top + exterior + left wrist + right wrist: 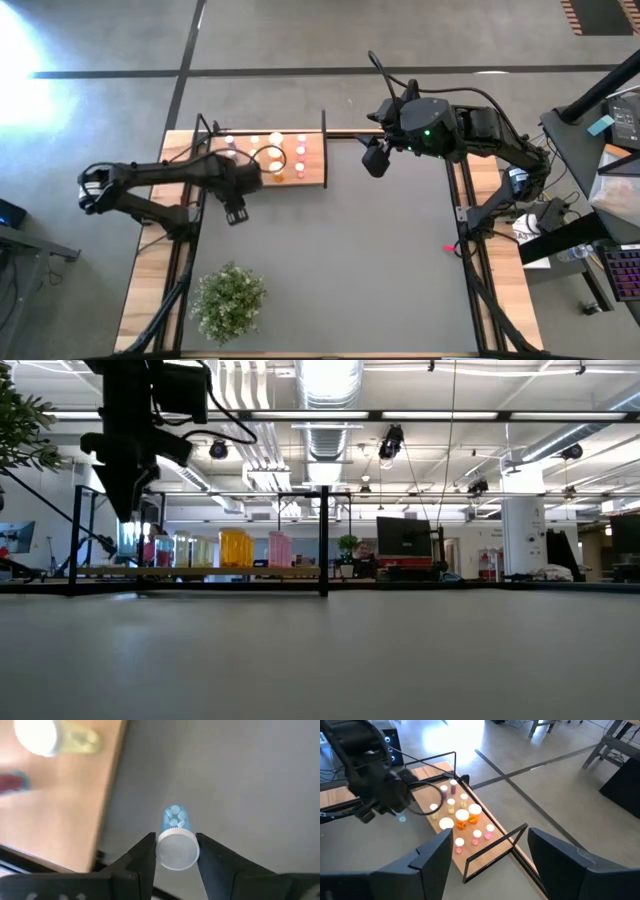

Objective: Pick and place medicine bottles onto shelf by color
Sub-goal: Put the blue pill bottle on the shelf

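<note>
My left gripper (237, 211) hangs above the dark tabletop just near of the shelf's front left corner, shut on a tiny blue bottle with a white cap (176, 840). It also shows in the right wrist view (401, 818). The shelf (312, 170), a light-wood board with thin black rods, stands at the table's far left. It carries several white-capped bottles: orange (277, 172), pink (300, 152) and pale (254, 141). My right gripper (376, 160) is open and empty, above the table's far edge to the right of the shelf. My left gripper pinches the bottle's white cap (177, 851) between its two fingers, one on either side. The fingers come from above, pointing down. The bottle hangs upright below them, its blue body (175, 817) toward the table and lifted clear of it.
A green bushy plant (230, 300) stands near the table's near left corner. The shelf's black rods (323, 540) rise at its edges. A pale yellowish bottle (47, 737) stands on the board near my left gripper. Bare tabletop (360, 270) lies in the middle and right.
</note>
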You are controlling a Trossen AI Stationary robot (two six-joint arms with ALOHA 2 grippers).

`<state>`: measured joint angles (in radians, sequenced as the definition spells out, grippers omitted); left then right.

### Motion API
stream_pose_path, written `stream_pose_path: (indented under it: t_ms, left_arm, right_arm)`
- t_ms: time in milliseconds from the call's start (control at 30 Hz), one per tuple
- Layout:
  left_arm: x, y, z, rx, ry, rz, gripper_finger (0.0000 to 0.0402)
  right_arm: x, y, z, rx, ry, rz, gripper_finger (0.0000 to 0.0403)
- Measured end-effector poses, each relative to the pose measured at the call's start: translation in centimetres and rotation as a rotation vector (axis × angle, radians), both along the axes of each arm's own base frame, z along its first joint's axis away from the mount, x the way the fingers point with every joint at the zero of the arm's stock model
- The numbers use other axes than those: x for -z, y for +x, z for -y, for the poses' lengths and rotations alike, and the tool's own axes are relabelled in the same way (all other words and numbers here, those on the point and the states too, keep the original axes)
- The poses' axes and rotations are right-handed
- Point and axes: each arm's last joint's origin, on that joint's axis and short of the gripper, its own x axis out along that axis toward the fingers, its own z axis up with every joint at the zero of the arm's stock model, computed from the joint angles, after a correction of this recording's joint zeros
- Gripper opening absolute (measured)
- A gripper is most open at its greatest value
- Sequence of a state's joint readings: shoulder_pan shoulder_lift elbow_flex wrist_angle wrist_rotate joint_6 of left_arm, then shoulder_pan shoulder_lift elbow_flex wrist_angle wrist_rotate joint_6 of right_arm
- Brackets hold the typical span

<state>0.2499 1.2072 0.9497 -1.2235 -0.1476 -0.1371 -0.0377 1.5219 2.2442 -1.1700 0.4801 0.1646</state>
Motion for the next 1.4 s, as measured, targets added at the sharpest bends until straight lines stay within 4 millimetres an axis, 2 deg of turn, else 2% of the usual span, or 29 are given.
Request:
stream_pose_path:
  t_ms: [300, 600, 1033, 1400]
  left_arm:
    - [0.0, -1.2, -3.8, 0.165, 0.049, -0.06, 0.0112]
    - [0.1, -2.2, -7.0, 0.152, 0.092, -0.046, 0.0112]
    - [1.2, -2.7, -9.0, 0.064, 0.058, -0.077, 0.0112]
    - [1.3, -3.0, -10.2, 0.009, 0.086, -0.048, 0.0112]
  right_arm:
    - [0.0, 0.0, 0.0, 0.0, 0.0, 0.0, 0.0249]
    - [0.0, 0.0, 0.0, 0.0, 0.0, 0.0, 0.0249]
    - [0.0, 0.0, 0.0, 0.0, 0.0, 0.0, 0.0249]
    - [0.0, 0.0, 0.0, 0.0, 0.0, 0.0, 0.0249]
